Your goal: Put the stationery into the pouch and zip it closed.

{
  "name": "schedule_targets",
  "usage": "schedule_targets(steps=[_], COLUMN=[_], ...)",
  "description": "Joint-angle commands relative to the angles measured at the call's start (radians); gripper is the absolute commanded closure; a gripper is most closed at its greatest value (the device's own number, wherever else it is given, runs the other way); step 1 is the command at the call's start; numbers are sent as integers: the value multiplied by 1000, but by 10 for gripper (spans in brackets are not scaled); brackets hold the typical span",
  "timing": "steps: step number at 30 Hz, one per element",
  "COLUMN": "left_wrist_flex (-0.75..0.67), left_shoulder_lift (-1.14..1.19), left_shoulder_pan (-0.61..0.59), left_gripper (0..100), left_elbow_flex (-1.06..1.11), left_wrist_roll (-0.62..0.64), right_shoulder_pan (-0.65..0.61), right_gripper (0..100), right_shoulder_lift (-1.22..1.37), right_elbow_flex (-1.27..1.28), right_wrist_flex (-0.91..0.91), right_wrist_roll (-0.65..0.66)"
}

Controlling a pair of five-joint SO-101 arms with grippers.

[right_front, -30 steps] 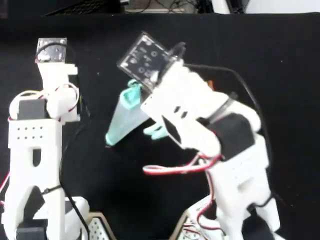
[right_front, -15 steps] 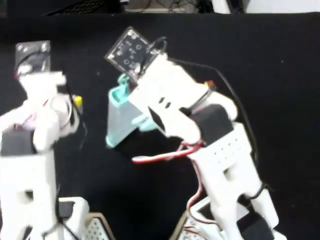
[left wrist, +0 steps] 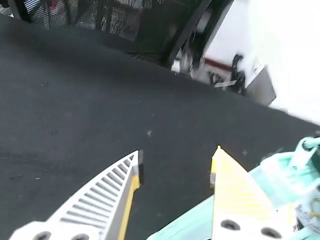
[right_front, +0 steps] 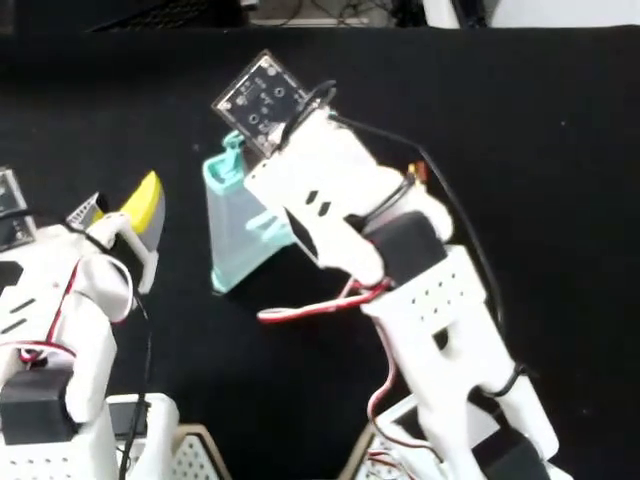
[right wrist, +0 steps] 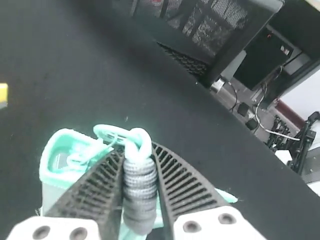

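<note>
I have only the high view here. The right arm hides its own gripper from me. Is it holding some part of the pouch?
Observer: Yes. The right gripper is shut on a grey ribbed tab that carries a mint loop, at the end of the mint pouch.
Operator: And the left gripper, is anything in it?
Observer: No. The left gripper is open, and I see the black table between its fingers and, low down, part of the mint pouch beyond them.

my right gripper [right wrist: 136,150] pinches a grey ribbed piece [right wrist: 139,192] between its dark fingers, a mint loop [right wrist: 112,133] at its tip, beside the open mouth of the mint pouch [right wrist: 56,172], black table [right wrist: 75,70] beneath.
</note>
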Motion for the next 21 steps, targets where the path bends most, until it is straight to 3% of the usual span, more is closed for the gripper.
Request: schedule_targets(steps=[1, 7, 14, 21], left_wrist_flex=[-38, -35, -32, -29], left_shoulder_lift=[-8, -5, -9, -12], left_shoulder_pan=[15, 96, 107, 105], left_gripper=[759, 758, 758, 758], left_elbow_flex=[-1, 7, -1, -38], left_wrist_roll=[29, 29, 31, 68], right_shoulder_pan=[-21, -54, -77, -106], right_gripper=[986, 986, 986, 986], right_shoulder_lift=[15, -8, -219, -223], right_elbow_flex=[76, 179, 254, 283], right_wrist_flex=[-68, -195, -206, -206], right_wrist_roll=[-3, -2, -2, 63])
